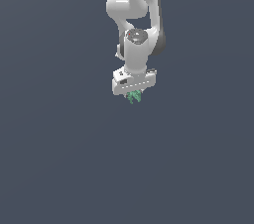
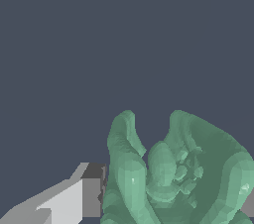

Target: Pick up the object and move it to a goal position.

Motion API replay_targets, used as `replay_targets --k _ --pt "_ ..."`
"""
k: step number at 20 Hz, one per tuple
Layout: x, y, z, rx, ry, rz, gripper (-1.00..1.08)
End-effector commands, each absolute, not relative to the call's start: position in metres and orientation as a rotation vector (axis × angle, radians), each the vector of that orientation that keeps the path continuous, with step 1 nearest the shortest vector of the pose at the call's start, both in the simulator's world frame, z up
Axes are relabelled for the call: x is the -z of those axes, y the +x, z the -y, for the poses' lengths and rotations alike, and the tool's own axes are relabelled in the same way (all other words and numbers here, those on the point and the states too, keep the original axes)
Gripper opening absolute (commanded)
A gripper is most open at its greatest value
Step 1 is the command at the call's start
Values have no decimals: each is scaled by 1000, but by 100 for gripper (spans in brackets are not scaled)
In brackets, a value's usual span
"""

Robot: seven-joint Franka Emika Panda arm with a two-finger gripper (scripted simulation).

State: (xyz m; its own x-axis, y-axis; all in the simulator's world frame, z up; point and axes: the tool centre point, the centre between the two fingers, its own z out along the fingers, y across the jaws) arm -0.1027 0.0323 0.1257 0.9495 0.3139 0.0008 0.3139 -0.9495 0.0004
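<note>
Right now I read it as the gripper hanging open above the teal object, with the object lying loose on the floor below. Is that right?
Not quite. The gripper is not open above a loose object: it is shut on the teal object. The wrist view shows a finger pressed against the object's side. The exterior view shows it tucked directly under the gripper head.

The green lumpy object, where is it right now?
In the exterior view the green object hangs just under the white gripper near the frame's centre; the wrist view shows it against a gripper finger.
</note>
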Motion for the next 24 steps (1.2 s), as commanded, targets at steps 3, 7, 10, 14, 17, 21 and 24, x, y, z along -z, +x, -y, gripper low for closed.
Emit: replay_targets --k 3,7,10,14,17,21,24 --pt "-168 -93 -34 -2 3102 -500 -100" --pt "-206 -83 -35 -2 3102 -500 -100" --pt "-235 -76 -36 -1 3102 -501 -100" --pt "-274 -66 -37 -1 3102 -501 -100" --pt "-301 -58 -37 -1 3102 -501 -100" --pt "-331 -49 -38 -1 3102 -501 -100" --pt "-348 -43 -39 0 3102 -500 -100"
